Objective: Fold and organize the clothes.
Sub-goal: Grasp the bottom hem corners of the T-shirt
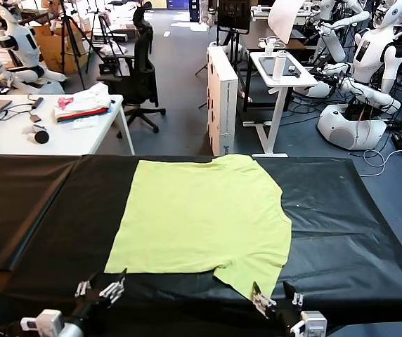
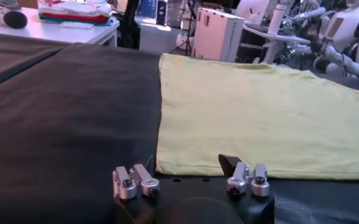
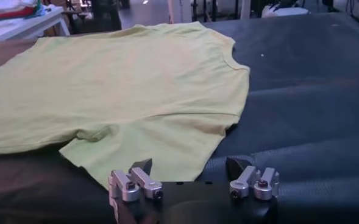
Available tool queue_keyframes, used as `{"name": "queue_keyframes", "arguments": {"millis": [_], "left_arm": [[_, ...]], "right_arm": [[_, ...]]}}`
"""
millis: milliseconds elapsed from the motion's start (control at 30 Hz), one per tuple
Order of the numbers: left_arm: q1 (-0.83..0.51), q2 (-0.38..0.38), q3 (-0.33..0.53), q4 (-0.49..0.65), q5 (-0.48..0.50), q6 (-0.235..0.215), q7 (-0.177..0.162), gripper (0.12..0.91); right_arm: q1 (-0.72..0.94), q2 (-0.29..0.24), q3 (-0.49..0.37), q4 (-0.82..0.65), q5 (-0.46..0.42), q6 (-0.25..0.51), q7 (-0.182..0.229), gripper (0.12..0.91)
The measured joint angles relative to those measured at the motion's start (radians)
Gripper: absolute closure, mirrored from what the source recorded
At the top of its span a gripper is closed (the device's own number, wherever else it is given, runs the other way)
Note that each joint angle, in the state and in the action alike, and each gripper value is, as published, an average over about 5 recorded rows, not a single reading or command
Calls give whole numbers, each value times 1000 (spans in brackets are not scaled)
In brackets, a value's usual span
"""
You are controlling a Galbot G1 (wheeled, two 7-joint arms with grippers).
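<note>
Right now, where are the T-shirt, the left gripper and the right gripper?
T-shirt [image 1: 201, 217], head view, on the middle of its body.
left gripper [image 1: 101, 288], head view, midway between its fingertips, at the shirt's near left corner.
right gripper [image 1: 277, 303], head view, midway between its fingertips, at the near sleeve.

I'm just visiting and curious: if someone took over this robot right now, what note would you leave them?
Left end effector: open, empty, at the near edge by the T-shirt's bottom corner.
Right end effector: open, empty, just off the near sleeve.
T-shirt: spread flat on the black table, collar toward the robot's right.
Done: nothing folded yet.
Left: grasp, fold, tidy it.
</note>
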State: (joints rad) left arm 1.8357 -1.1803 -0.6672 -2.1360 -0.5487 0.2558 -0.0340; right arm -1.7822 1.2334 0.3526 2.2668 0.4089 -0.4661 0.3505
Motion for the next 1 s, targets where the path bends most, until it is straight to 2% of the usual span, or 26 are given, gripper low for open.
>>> {"name": "queue_keyframes", "arguments": {"millis": [100,200,333,400,500,567,667,1000], "left_arm": [[-2,0,-2,6,-7,-3,-1,287],[-3,0,-3,9,-11,-5,-3,369],[0,1,-3,9,-12,-6,-3,589],[1,1,-3,9,-12,-7,-3,724],[3,0,-5,8,-12,-8,-2,847],[6,0,-6,7,-12,-10,-1,871],[13,1,-11,3,-12,-11,1,882],[84,14,-60,-50,-11,-35,5,882]], "right_arm": [[-3,0,1,1,0,0,0,141],[-6,0,3,2,-1,0,1,249],[-8,-2,7,4,-1,0,0,461],[-8,-4,9,4,0,0,0,579],[-10,-7,11,7,1,-1,-1,758],[-13,-9,14,11,2,-2,-1,848],[-22,-14,22,22,3,0,0,887],[-150,-56,50,121,-17,31,31,887]]}}
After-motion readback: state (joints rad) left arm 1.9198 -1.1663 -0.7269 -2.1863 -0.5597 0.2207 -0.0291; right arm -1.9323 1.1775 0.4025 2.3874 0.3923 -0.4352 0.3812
